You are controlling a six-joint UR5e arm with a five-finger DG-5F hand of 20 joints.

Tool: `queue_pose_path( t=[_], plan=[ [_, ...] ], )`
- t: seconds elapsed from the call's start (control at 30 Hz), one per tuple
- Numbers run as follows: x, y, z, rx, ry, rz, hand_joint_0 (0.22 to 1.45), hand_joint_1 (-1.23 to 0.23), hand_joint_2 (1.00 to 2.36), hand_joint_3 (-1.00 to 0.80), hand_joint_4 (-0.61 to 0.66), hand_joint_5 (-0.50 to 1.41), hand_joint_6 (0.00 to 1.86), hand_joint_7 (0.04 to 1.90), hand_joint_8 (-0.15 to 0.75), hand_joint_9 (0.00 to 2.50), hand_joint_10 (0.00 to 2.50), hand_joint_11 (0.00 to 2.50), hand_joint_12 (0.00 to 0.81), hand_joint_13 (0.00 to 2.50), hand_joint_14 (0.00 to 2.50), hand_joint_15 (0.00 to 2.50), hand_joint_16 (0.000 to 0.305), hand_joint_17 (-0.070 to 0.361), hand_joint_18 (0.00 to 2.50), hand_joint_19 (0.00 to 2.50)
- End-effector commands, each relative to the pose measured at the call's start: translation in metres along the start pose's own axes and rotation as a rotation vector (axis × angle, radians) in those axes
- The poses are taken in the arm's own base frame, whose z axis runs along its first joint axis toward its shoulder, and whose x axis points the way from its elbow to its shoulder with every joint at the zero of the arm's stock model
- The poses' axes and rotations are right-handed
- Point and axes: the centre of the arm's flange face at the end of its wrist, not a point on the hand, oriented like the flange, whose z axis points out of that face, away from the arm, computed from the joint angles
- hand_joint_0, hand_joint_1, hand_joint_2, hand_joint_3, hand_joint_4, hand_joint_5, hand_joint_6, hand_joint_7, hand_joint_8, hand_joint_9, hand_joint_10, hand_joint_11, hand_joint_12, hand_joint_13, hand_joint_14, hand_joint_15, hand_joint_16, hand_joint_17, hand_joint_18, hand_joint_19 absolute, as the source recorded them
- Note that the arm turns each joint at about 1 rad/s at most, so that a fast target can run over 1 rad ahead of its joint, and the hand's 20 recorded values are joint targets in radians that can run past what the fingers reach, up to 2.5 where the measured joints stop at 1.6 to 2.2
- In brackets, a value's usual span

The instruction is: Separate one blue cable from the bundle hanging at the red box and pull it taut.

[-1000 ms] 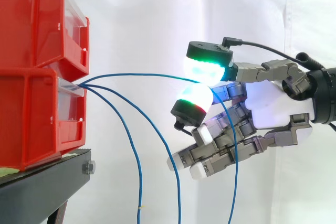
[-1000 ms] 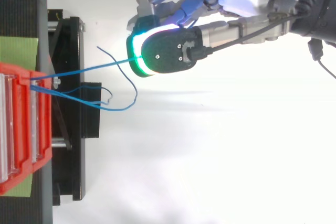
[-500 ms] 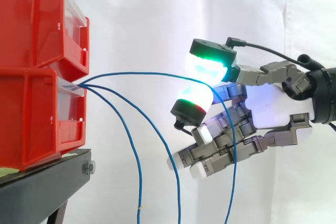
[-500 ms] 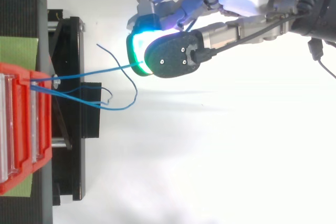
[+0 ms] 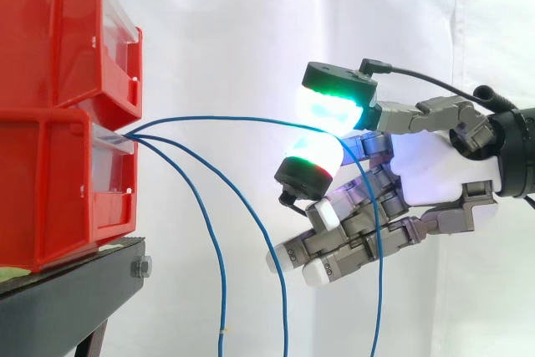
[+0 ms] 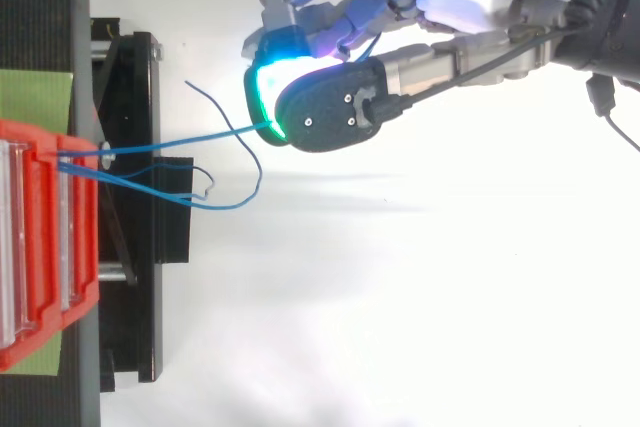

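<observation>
Fingertips [image 5: 330, 110] are closed pad-to-pad on one blue cable [image 5: 226, 118]; the other fingers are curled beneath, holding nothing. The pinch is made well out from the lower red bin [image 5: 50, 190], prob. so this strand is kept apart from the two other cables [image 5: 221, 307] drooping at the bin's front. Between bin & pads it is arched, not yet taut. Its tail is hung past the hand [image 5: 435, 165].

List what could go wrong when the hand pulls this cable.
1. The cable is thin and pinched only between two pads of the hand, so it may slip out under pull.
2. Its free tail hangs across the curled fingers and could snag there.
3. Two other cables leave the same slot of the bin, so a pull may drag them along.
</observation>
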Motion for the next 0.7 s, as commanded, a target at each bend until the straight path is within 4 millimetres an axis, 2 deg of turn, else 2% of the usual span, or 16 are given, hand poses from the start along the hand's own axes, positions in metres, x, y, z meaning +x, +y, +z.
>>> queue_pose_path(
  t=[0.0,0.17,0.37,0.53,0.67],
  plan=[
    [0.0017,-0.0001,-0.0003,0.003,0.002,0.002,0.63,-0.73,1.02,-0.22,0.11,-0.20,0.92,1.48,0.270,0.88,0.02,0.88,0.309,0.37,0.01,0.22,0.038,0.086,0.31,0.26],
    [0.0038,-0.0007,-0.0013,0.012,-0.005,0.021,0.63,-0.72,1.02,-0.21,0.10,-0.20,0.92,1.48,0.284,0.90,0.02,0.90,0.315,0.39,0.01,0.23,0.039,0.087,0.32,0.25],
    [0.0046,-0.0025,-0.0033,0.031,-0.002,0.046,0.63,-0.71,1.02,-0.24,0.10,-0.20,0.92,1.46,0.277,0.97,0.02,1.14,0.308,0.46,0.01,0.28,0.036,0.082,0.35,0.23],
    [0.0048,-0.0029,-0.0038,0.035,0.001,0.061,0.64,-0.71,1.02,-0.25,0.09,-0.20,0.93,1.43,0.258,1.00,0.01,1.52,0.308,0.56,0.02,0.44,0.033,0.075,0.39,0.27],
    [0.0048,-0.0029,-0.0038,0.035,0.001,0.062,0.65,-0.71,1.02,-0.27,0.09,-0.20,0.93,1.43,0.257,0.97,0.01,1.58,0.307,0.62,0.02,0.58,0.033,0.075,0.43,0.32]
  ],
)
